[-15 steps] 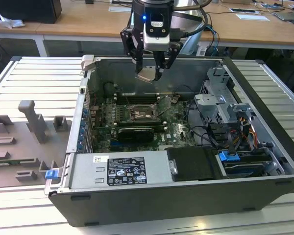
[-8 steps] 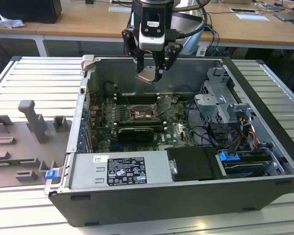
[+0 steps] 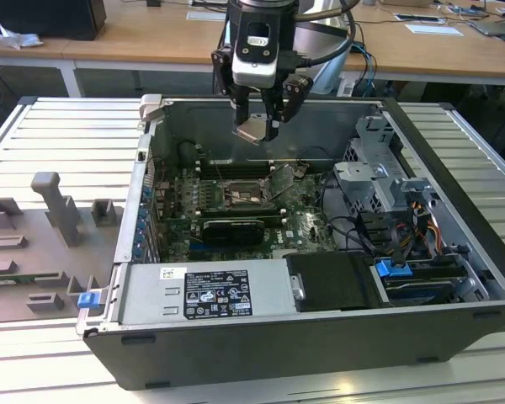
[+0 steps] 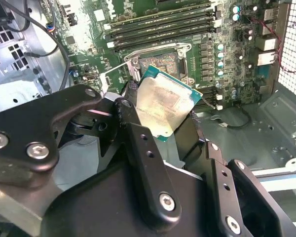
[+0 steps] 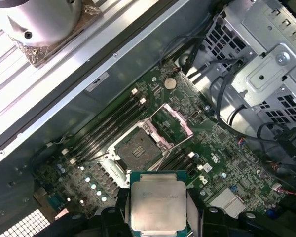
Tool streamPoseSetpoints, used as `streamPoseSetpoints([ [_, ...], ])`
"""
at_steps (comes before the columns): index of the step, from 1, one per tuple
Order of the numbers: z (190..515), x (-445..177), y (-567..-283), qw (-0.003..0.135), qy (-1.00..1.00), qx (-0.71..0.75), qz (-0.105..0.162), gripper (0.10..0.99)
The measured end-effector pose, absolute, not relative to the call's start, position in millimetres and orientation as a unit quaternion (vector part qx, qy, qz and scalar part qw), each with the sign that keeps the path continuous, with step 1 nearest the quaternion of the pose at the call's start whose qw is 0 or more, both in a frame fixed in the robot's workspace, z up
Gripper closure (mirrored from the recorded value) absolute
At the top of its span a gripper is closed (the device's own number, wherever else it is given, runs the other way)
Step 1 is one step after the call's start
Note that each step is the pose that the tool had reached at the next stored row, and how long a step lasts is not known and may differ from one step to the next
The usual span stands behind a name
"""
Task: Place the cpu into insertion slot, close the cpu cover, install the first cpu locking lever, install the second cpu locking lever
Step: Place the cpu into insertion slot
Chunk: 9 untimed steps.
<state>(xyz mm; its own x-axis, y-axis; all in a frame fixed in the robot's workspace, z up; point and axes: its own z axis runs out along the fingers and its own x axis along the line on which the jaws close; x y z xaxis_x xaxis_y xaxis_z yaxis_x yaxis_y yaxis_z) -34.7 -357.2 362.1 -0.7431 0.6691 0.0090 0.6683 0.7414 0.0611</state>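
My gripper (image 3: 257, 126) hangs above the open computer case, shut on the cpu (image 3: 255, 129), a flat square chip with a pale metal top. The cpu (image 4: 160, 103) sits between the black fingers in both wrist views, cpu (image 5: 158, 205). Below it on the green board lies the insertion slot (image 3: 238, 195), a square socket with a dark centre, also seen as the insertion slot (image 5: 137, 150) and the insertion slot (image 4: 160, 64). The cpu cover (image 3: 282, 179) stands tilted open beside the socket, cpu cover (image 5: 171, 118). The chip is well above the socket and apart from it.
Long black memory slots (image 3: 240, 164) run behind the socket. A black card (image 3: 231, 229) lies in front of it. Drive cages and cables (image 3: 379, 194) fill the exterior view's right of the case, a power supply (image 3: 206, 295) the front. Grey fixtures (image 3: 59, 210) stand on the table at the left.
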Motion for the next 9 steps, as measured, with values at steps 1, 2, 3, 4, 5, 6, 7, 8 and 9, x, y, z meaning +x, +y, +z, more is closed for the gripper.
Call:
streamPoseSetpoints([
  [1, 362.1, -34.7, -357.2, 0.007, 0.932, 0.362, 0.03, 0.545],
  [2, 362.1, -34.7, -357.2, 0.007, 0.931, 0.365, 0.03, 0.545],
  [3, 362.0, -34.7, -357.2, 0.007, 0.929, 0.37, 0.03, 0.545],
  [4, 362.0, -34.7, -357.2, 0.007, 0.928, 0.372, 0.03, 0.545],
  [5, 361.9, -34.7, -357.2, 0.008, 0.926, 0.377, 0.029, 0.545],
  [6, 361.9, -34.7, -357.2, 0.008, 0.925, 0.38, 0.029, 0.545],
  [7, 361.7, -34.7, -357.2, 0.008, 0.921, 0.389, 0.029, 0.545],
  [8, 361.6, -34.7, -357.2, 0.009, 0.918, 0.395, 0.028, 0.545],
  [9, 361.6, -34.7, -357.2, 0.009, 0.916, 0.399, 0.028, 0.545],
])
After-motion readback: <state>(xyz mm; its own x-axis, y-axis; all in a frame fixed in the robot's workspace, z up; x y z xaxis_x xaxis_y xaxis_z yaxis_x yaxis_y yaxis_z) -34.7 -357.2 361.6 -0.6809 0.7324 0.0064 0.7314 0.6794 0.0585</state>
